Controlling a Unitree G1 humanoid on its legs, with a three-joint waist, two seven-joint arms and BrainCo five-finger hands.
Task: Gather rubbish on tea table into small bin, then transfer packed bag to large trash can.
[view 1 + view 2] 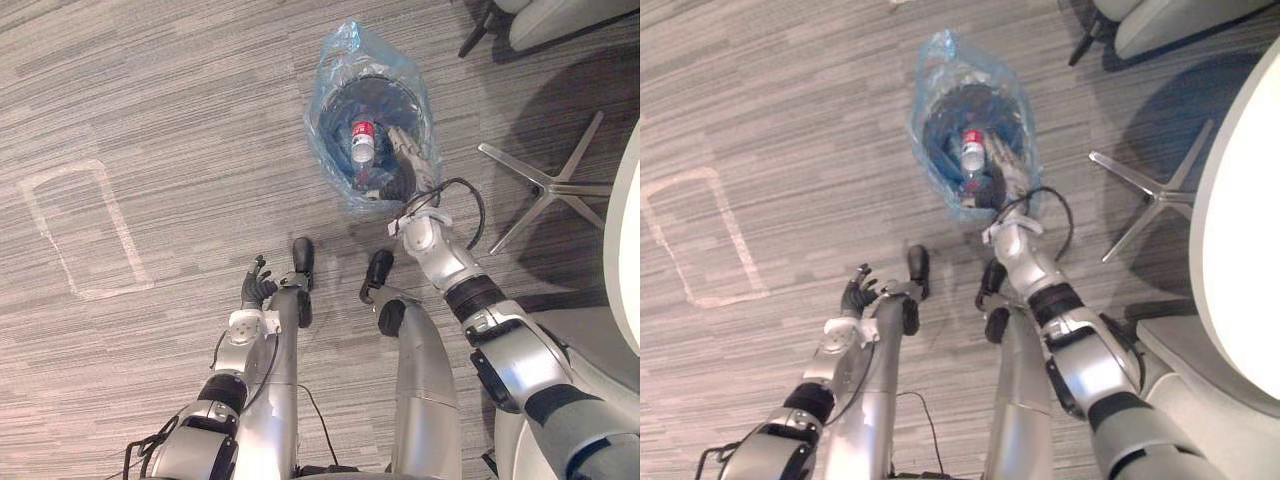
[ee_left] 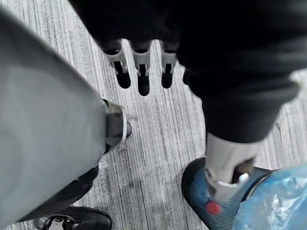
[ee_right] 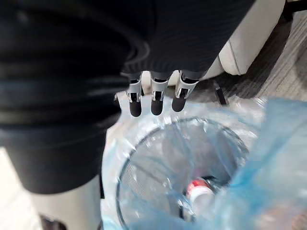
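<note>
The small dark bin (image 1: 404,92), lined with a crumpled blue plastic bag (image 1: 336,68), stands on the carpet in front of me. A clear bottle (image 1: 362,142) with a red cap and label lies inside it, also seen as the bottle (image 3: 197,190) in the right wrist view. My right hand (image 1: 408,152) reaches over the bin's near rim, its fingers (image 3: 154,98) straight and holding nothing. Low at my side hangs my left hand (image 1: 256,287), its fingers (image 2: 143,72) relaxed and empty. The bag (image 2: 280,201) also appears in the left wrist view.
A chair's silver star base (image 1: 545,185) stands right of the bin. A white round table edge (image 1: 1240,250) runs along the right side. Another seat (image 1: 560,20) is at the far right. A taped rectangle (image 1: 85,230) marks the carpet on the left.
</note>
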